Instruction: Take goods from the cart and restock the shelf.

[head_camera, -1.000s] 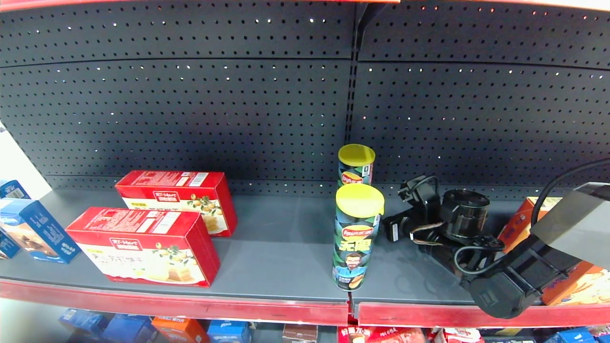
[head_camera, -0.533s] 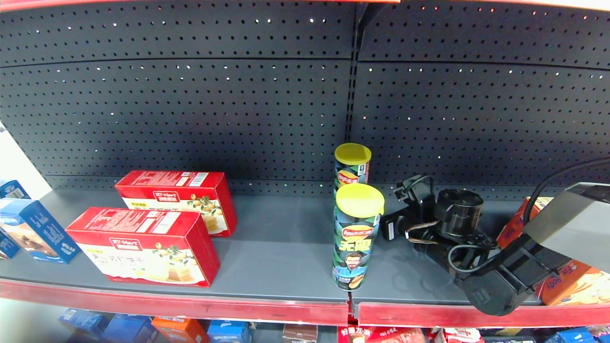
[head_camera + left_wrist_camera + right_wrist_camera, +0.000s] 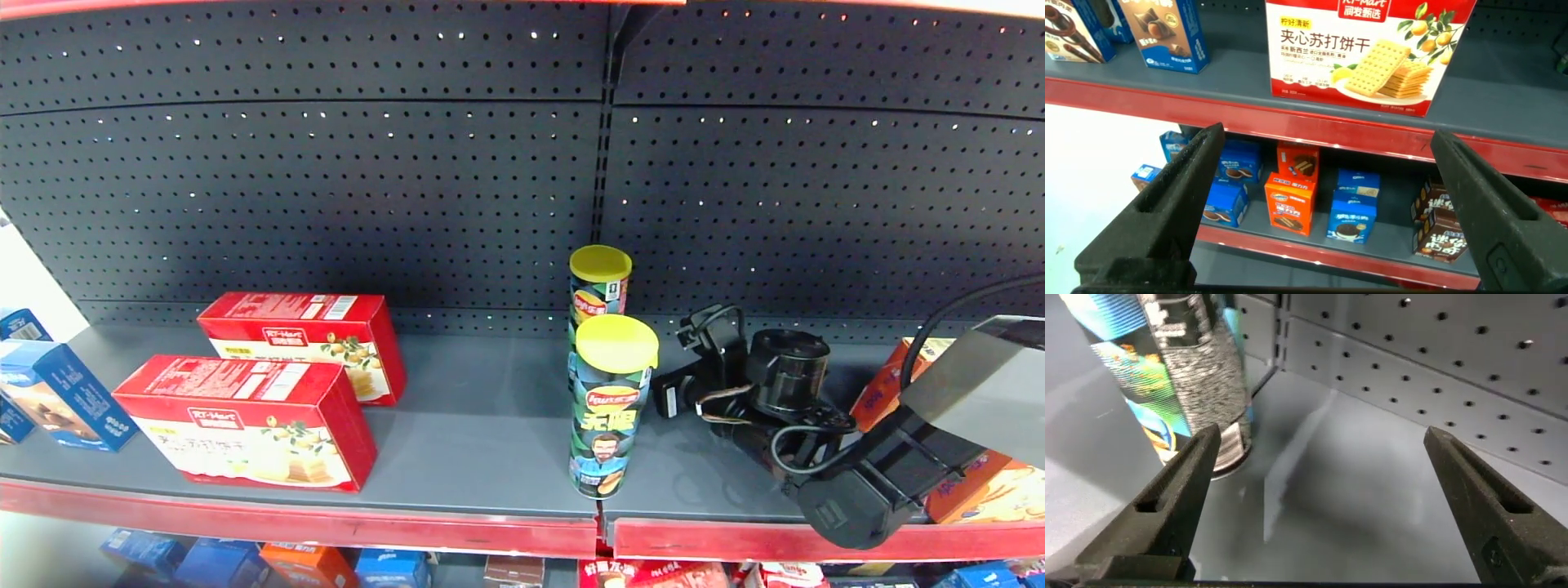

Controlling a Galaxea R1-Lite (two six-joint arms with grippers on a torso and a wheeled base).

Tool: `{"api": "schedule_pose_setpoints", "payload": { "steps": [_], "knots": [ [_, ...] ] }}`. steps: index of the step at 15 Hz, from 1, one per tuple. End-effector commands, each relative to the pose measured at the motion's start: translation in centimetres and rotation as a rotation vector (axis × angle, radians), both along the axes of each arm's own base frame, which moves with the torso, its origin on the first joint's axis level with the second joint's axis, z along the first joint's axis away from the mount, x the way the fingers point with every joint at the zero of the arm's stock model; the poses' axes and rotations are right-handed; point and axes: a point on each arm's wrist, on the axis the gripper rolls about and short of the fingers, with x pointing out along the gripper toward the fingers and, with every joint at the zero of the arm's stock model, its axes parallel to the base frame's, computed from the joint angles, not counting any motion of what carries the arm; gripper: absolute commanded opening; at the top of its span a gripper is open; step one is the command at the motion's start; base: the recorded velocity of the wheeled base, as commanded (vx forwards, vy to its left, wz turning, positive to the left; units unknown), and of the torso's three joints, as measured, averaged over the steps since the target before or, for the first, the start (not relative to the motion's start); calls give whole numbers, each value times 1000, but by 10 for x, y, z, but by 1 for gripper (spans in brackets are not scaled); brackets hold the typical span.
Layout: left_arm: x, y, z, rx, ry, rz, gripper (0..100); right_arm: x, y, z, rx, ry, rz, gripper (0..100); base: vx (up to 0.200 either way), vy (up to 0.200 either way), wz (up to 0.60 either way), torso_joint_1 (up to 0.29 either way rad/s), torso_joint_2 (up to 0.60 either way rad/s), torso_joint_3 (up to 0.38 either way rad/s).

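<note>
On the shelf (image 3: 490, 425), the front can (image 3: 612, 408) stands near the edge, with the rear can (image 3: 600, 282) just behind it at 12 o'clock. From the front can, the right gripper (image 3: 684, 363) is at 2 o'clock, the front cracker box (image 3: 245, 420) at 9, the rear cracker box (image 3: 306, 343) at 10, and a snack box (image 3: 880, 390) at 3.

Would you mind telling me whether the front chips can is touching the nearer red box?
Apart. The head view shows a strip of bare shelf between the front chips can and the nearer red box.
</note>
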Motion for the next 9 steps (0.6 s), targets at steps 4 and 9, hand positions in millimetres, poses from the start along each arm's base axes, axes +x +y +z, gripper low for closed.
{"api": "schedule_pose_setpoints", "payload": {
  "steps": [4,9],
  "knots": [
    [0,0,0,0,1,0,100,-32,-34,53,40,-88,-71,100,0,0,0,0,0,0],
    [0,0,0,0,1,0,100,-88,-84,100,61,-159,-206,100,0,0,0,0,0,0]
  ]
}}
